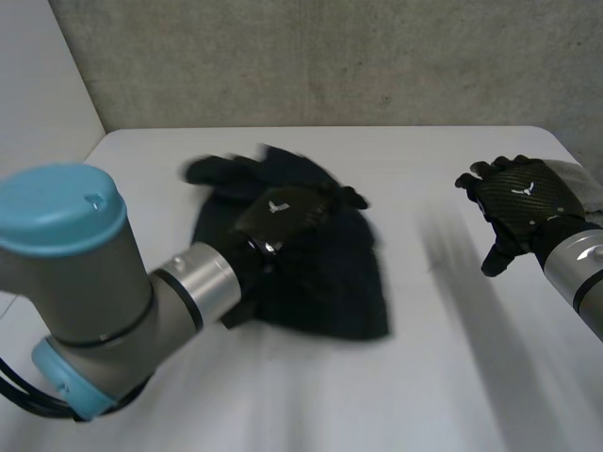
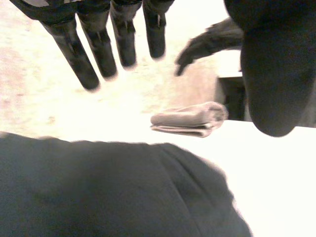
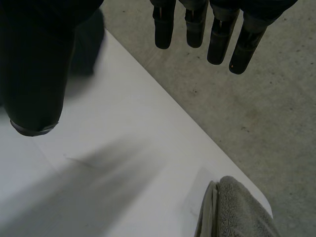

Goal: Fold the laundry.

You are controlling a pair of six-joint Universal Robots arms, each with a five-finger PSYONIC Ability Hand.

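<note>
White table [image 1: 443, 169] holds a dark garment [image 1: 339, 282] and a folded grey towel [image 2: 190, 118].

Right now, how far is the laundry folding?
Done: one grey towel lies folded at the right edge of the table. In hand: the left hand, fingers straight, hovers over the black garment; the right hand is open and holds nothing. Left: the black garment lies rumpled, not yet folded.

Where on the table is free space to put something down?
The widest bare patch of the table lies between the dark garment and the right hand. Crowded: the left hand over the garment, and the folded grey towel at the right edge.
</note>
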